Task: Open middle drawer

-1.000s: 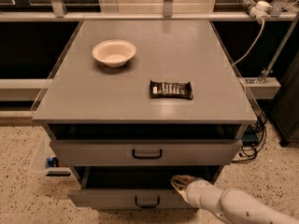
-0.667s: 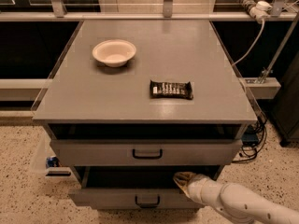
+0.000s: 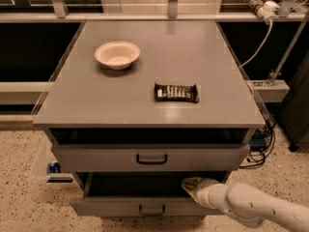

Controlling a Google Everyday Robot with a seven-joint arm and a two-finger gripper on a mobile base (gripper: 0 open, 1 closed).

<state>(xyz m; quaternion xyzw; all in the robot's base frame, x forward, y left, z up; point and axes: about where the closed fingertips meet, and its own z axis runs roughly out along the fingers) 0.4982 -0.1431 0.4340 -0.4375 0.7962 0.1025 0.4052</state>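
The middle drawer (image 3: 120, 207) is the second grey front down, with a small black loop handle (image 3: 152, 209). It stands pulled out past the drawer above, and its dark inside shows. My gripper (image 3: 192, 185) comes in from the lower right on a white arm (image 3: 251, 207). Its tip is at the top edge of the middle drawer's front, right of the handle, just inside the opening. The top drawer (image 3: 96, 157) sits slightly out under the tabletop.
On the grey cabinet top (image 3: 96, 95) are a cream bowl (image 3: 117, 54) at the back left and a dark snack bar (image 3: 176, 92) near the middle right. Cables and a power strip (image 3: 263, 4) hang at the right. A speckled floor (image 3: 24, 178) surrounds the cabinet.
My gripper tip has shifted a little right and up along the middle drawer's top edge. The drawer front stands about where it was.
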